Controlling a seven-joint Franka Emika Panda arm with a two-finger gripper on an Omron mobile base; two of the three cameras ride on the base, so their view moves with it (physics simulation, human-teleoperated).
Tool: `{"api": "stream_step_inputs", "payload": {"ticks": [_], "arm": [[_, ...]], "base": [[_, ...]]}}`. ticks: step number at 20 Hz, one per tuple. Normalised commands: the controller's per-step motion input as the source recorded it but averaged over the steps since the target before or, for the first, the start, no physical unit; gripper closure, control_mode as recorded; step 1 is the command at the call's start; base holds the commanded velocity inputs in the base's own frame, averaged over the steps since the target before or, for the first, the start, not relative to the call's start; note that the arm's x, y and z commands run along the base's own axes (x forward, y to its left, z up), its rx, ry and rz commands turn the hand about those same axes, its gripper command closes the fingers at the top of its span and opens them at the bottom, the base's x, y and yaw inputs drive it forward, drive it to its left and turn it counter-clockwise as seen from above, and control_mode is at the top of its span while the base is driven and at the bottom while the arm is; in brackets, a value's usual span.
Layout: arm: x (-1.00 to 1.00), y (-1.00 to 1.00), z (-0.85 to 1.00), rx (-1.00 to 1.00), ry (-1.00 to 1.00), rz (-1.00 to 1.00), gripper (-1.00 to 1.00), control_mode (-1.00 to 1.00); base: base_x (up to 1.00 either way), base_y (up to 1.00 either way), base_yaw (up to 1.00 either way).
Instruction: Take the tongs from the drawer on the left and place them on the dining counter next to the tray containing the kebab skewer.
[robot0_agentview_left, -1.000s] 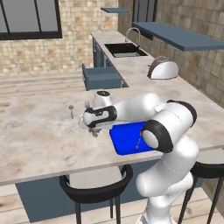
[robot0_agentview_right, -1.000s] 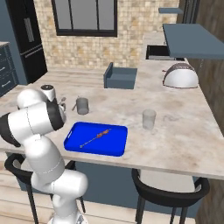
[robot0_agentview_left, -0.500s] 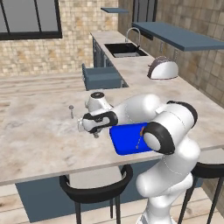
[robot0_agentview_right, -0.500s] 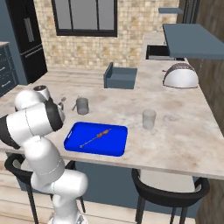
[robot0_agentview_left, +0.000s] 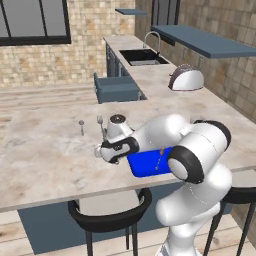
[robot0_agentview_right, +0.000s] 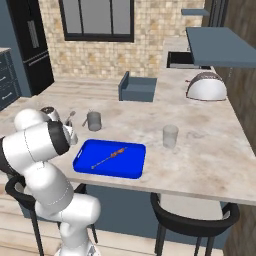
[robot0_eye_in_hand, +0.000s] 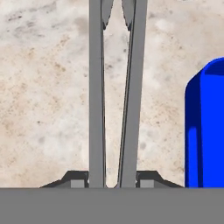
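Note:
My gripper (robot0_eye_in_hand: 111, 181) is shut on the tongs (robot0_eye_in_hand: 114, 92), whose two slim grey arms run away from the hand above the beige dining counter (robot0_eye_in_hand: 43, 100). In the left base view the gripper (robot0_agentview_left: 103, 149) hangs low over the counter (robot0_agentview_left: 45, 155), just left of the blue tray (robot0_agentview_left: 145, 167), and the tongs (robot0_agentview_left: 102, 130) stick out toward the far side. The kebab skewer (robot0_agentview_right: 110, 156) lies inside the tray (robot0_agentview_right: 127, 165). A corner of the tray (robot0_eye_in_hand: 205, 127) sits right of the tongs. The dark blue drawer (robot0_agentview_right: 137, 89) stands open at the far side.
A small silver spoon (robot0_agentview_left: 81, 125) lies on the counter left of the gripper. A grey cup (robot0_agentview_right: 93, 120) stands behind the tray and a clear glass (robot0_agentview_right: 170, 136) to its right. A domed toaster (robot0_agentview_right: 206, 88) sits at the back right. Black stools (robot0_agentview_left: 107, 215) line the near edge.
The hand with the tongs has sunk a little toward the counter's near side, beside the tray. The grip has not changed.

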Motion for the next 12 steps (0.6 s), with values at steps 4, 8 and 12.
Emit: {"api": "stream_step_inputs", "payload": {"ticks": [4,8,12], "arm": [[-0.45,-0.25,-0.18,0.03,-0.02,0.00,1.00,-1.00],[-0.09,-0.09,-0.11,0.00,0.00,0.00,1.00,-1.00],[0.06,0.00,-0.01,0.00,0.00,0.00,1.00,-1.00]], "base": [[0.00,0.00,0.00],[0.00,0.00,0.00],[0.00,0.00,0.00]]}}
